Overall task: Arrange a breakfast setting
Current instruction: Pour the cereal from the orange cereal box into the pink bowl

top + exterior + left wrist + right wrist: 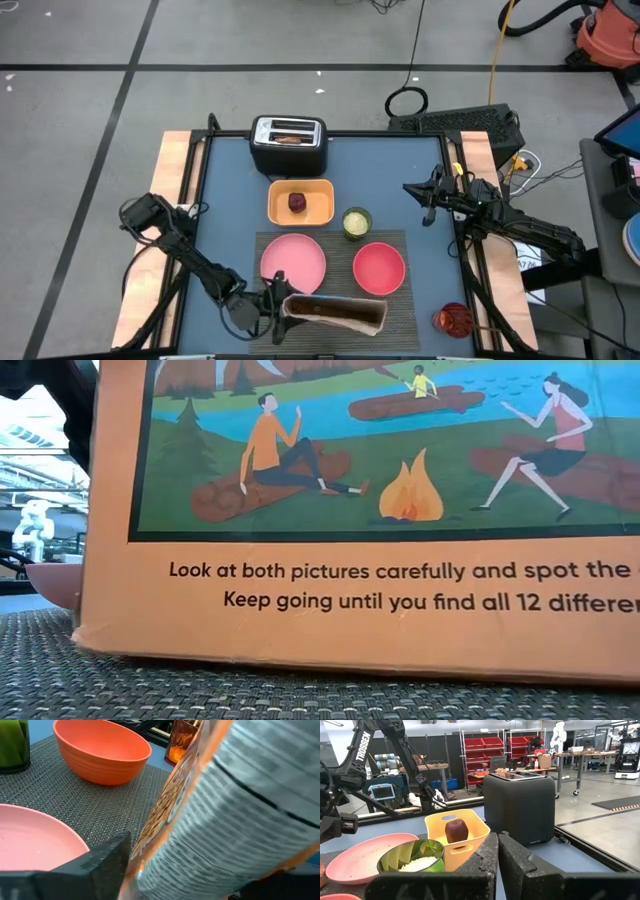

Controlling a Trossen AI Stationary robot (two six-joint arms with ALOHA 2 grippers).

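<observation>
The orange-red cereal box (335, 313) stands on a long side at the near edge of the dark grey ribbed placemat (338, 248). Its picture face fills the low view (380, 510). My left gripper (272, 305) is closing on the box's left end. The pink plate (293, 262) and pink bowl (379, 268) sit on the placemat. The brown toast slice (290, 140) sticks out of the black toaster (289, 150). The small dark-red fruit (297, 202) lies in a yellow tray (322, 190). My right gripper (420, 195) is shut and empty at the table's right. The gold spoon is out of view. My left gripper has the cereal box's left end (155, 840) between its two open fingers, across the box's thin side. One finger (100, 865) is at the face toward the plate. The fingers come level from the table's left. The box stands upright on its long side, its lower edge (300, 660) at the placemat.
A green cup (356, 222) stands between the yellow tray and the bowl. An amber glass (452, 320) stands at the near right corner. Free blue table surface (390, 170) lies right of the toaster. Wooden rails (170, 170) edge the table.
</observation>
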